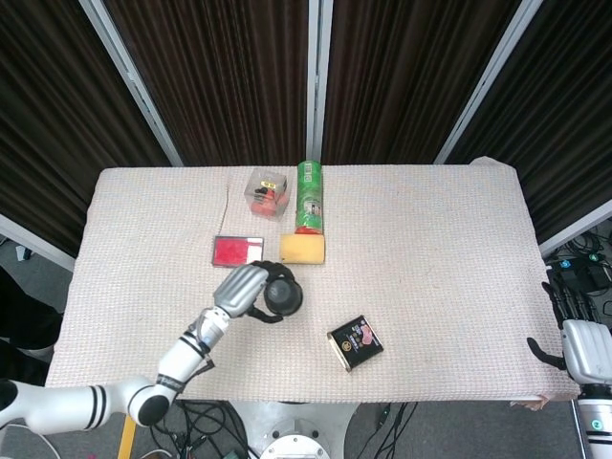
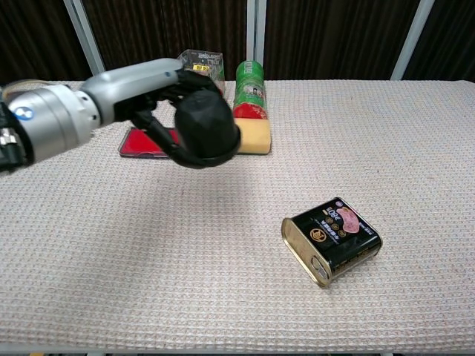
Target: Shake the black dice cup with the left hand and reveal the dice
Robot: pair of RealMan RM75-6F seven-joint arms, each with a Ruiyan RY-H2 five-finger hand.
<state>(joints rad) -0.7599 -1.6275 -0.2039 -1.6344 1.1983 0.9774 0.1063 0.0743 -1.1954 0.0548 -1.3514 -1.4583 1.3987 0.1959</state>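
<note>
Setting: a robot test lab, not a home. My table (image 1: 430, 287) wears a beige waffle-weave cover, backed by dark pleated curtains (image 1: 220, 76) hung between white frame posts (image 1: 316, 81). Loose cables (image 1: 201, 421) lie on the grey floor under the near edge, with more cables by the right edge.
</note>
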